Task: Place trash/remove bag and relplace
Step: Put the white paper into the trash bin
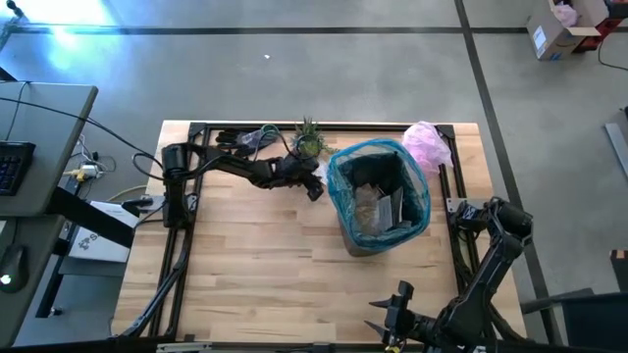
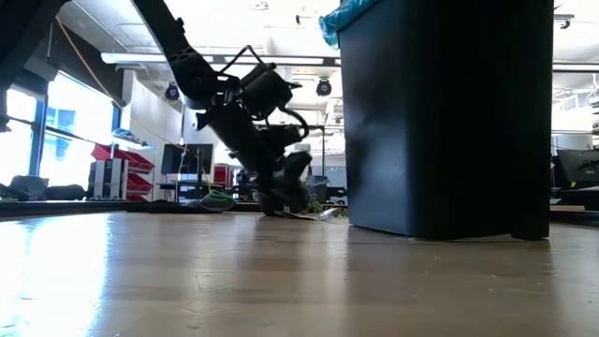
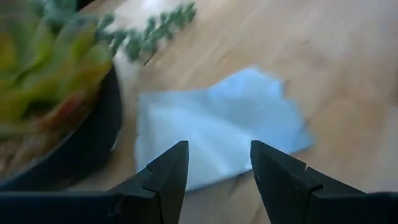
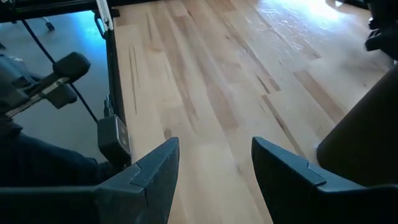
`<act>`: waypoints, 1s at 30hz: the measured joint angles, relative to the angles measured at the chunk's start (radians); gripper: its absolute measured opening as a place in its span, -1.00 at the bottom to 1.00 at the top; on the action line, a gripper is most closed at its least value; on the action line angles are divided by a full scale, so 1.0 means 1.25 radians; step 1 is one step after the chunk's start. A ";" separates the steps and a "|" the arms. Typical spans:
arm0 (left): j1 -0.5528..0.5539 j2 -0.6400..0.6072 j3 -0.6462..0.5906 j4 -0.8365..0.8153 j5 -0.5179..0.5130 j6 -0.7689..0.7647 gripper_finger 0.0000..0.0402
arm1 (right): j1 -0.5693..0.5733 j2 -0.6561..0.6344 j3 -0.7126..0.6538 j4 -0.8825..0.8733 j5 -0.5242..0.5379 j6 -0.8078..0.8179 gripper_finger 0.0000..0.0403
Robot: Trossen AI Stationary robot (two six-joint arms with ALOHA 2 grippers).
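The left arm reaches from the counter's (image 1: 245, 265) left edge across its far side, bent at the elbow, its wrist pitched steeply down so the left gripper (image 1: 314, 186) sits low over the wood just beside the small green plant (image 1: 308, 142) and near the left wall of the bin (image 2: 445, 122); in the low view the left gripper's tips are down at the counter surface; its jaws stand open with nothing between them; directly ahead of the jaws, just past the fingertips (image 3: 177, 163), a white paper scrap (image 3: 217, 127) lies flat on the counter, one edge against the plant's dark pot (image 3: 81, 146); the scrap is roughly four-sided and crumpled, its longer side running across the jaws' line rather than along it; whether the tips touch it cannot be told; the teal bag (image 1: 339, 191) lines the dark bin, its rim folded over the top edge, and trash (image 1: 378, 206) lies inside it; a pale pink bag (image 1: 429, 144) sits at the bin's far right side; the right arm waits folded at the counter's near right corner, the right gripper (image 1: 378, 319) pointing left along the near edge, jaws open and empty over bare wood
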 joint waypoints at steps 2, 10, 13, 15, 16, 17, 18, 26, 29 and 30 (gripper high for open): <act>0.003 0.001 0.000 -0.039 -0.013 0.006 -0.21 | 0.000 0.000 0.000 0.000 0.002 -0.001 -0.07; 0.005 -0.003 0.005 -0.196 -0.021 0.000 -0.21 | 0.000 0.000 0.000 0.001 0.030 0.000 -0.07; -0.006 -0.005 0.006 -0.224 0.026 -0.020 -0.21 | 0.000 0.000 0.000 0.008 0.034 0.000 -0.07; -0.031 -0.007 0.006 -0.258 0.051 -0.021 -0.21 | 0.000 0.000 0.000 0.017 0.035 -0.001 -0.07; -0.047 -0.010 0.006 -0.276 0.058 -0.020 -0.21 | 0.000 0.000 0.000 0.019 0.035 -0.001 -0.07; -0.063 -0.011 0.006 -0.294 0.062 -0.020 -0.21 | 0.000 0.000 0.000 0.022 0.035 -0.002 -0.07; -0.080 -0.012 0.007 -0.311 0.064 -0.021 -0.21 | 0.000 0.000 0.000 0.022 0.035 -0.002 -0.07; -0.227 -0.027 0.009 -0.408 0.069 -0.054 -0.21 | 0.001 0.000 0.000 0.024 0.024 -0.020 -0.07; -0.278 -0.048 0.004 -0.430 0.065 -0.086 -0.21 | -0.006 0.000 0.000 0.029 -0.006 -0.001 -0.07; -0.292 -0.055 0.002 -0.439 0.073 -0.094 -0.21 | -0.010 0.001 0.000 0.026 -0.007 0.024 -0.07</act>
